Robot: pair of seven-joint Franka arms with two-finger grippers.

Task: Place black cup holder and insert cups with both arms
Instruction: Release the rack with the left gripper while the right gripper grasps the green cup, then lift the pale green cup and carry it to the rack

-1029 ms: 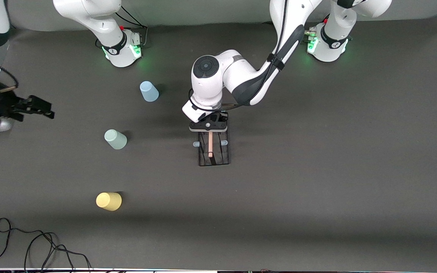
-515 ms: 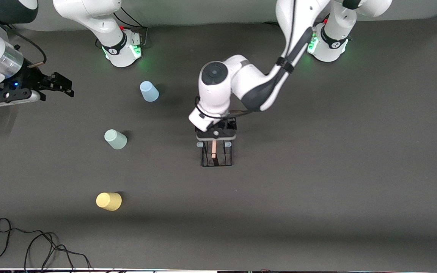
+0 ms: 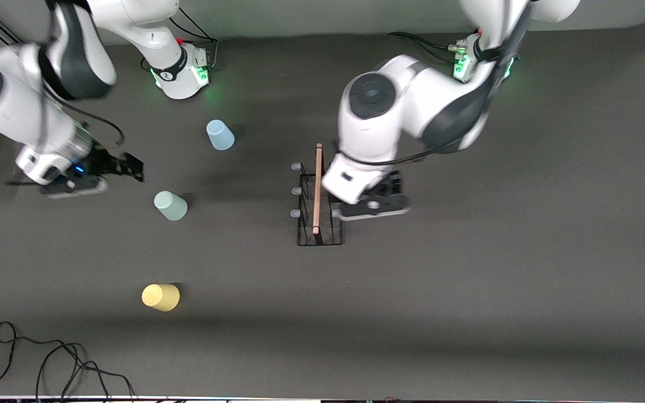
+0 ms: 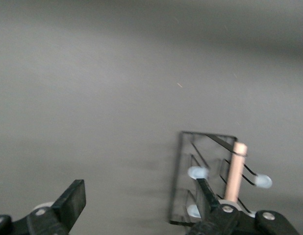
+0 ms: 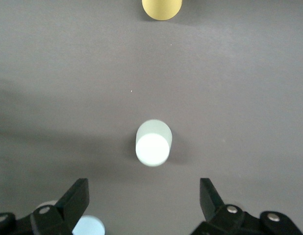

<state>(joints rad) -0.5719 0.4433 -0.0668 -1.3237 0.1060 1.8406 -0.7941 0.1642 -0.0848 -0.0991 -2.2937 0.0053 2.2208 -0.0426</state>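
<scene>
Black wire cup holder [image 3: 318,215] with its long wooden bar handle stands mid-table, released.
We see the left gripper [image 4: 139,210] open just beside it, and the right gripper [image 5: 141,208] open, empty, over the table near the pale green plastic cup [image 5: 153,142].

No legible text, labels, brand names, numbers or signs anywhere. Small dark marks on the collars of the arm bases [image 3: 180,70], too small to read.

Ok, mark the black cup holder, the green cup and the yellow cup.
black cup holder [image 3: 317,187], front view, wooden handle.
green cup [image 5: 152,147], right wrist view, pale end face.
yellow cup [image 3: 160,296], front view, side wall.
</scene>
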